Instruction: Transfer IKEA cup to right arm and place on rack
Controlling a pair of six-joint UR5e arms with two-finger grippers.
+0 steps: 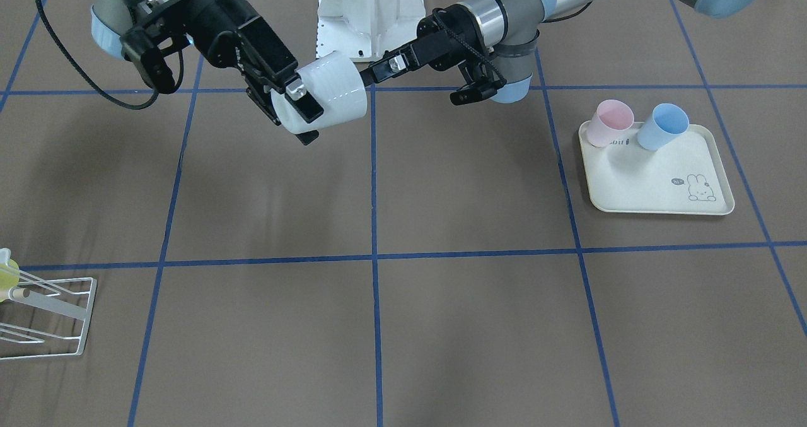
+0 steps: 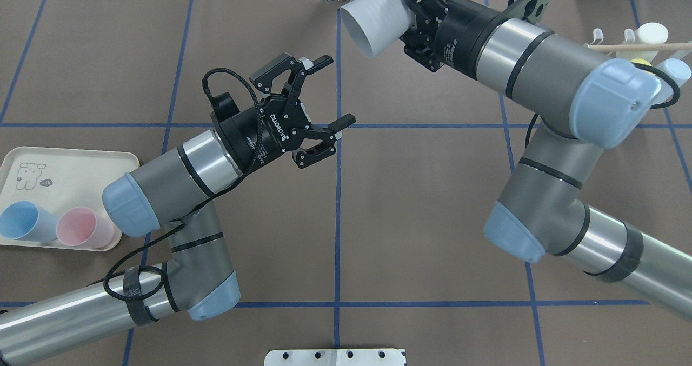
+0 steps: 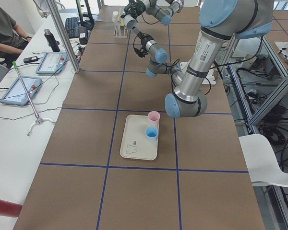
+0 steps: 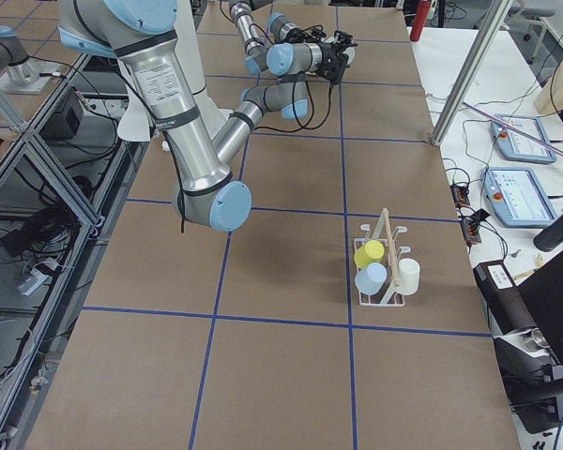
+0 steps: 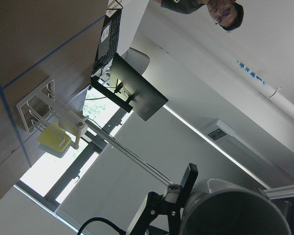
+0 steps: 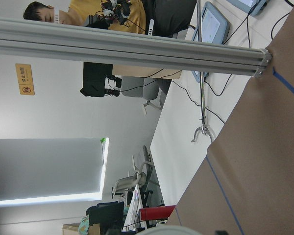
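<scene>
The white IKEA cup (image 1: 328,89) hangs on its side above the table's middle line, and my right gripper (image 1: 304,118) is shut on its wall. From overhead the cup (image 2: 373,22) points its open mouth toward the left arm, with the right gripper (image 2: 415,10) behind it. My left gripper (image 2: 332,90) is open with spread fingers, a short way from the cup and holding nothing; the front view shows the left gripper (image 1: 413,86) with one fingertip near the cup's mouth. The white wire rack (image 1: 47,316) (image 2: 632,44) (image 4: 385,272) stands on the robot's right and carries a yellow, a light-blue and a white cup.
A cream rabbit-print tray (image 1: 662,187) (image 2: 70,166) on the robot's left carries a pink cup (image 1: 608,121) and a blue cup (image 1: 662,125). The robot's white base (image 1: 371,14) is behind the cup. A side table with tablets (image 3: 19,91) and a seated person runs along the far edge.
</scene>
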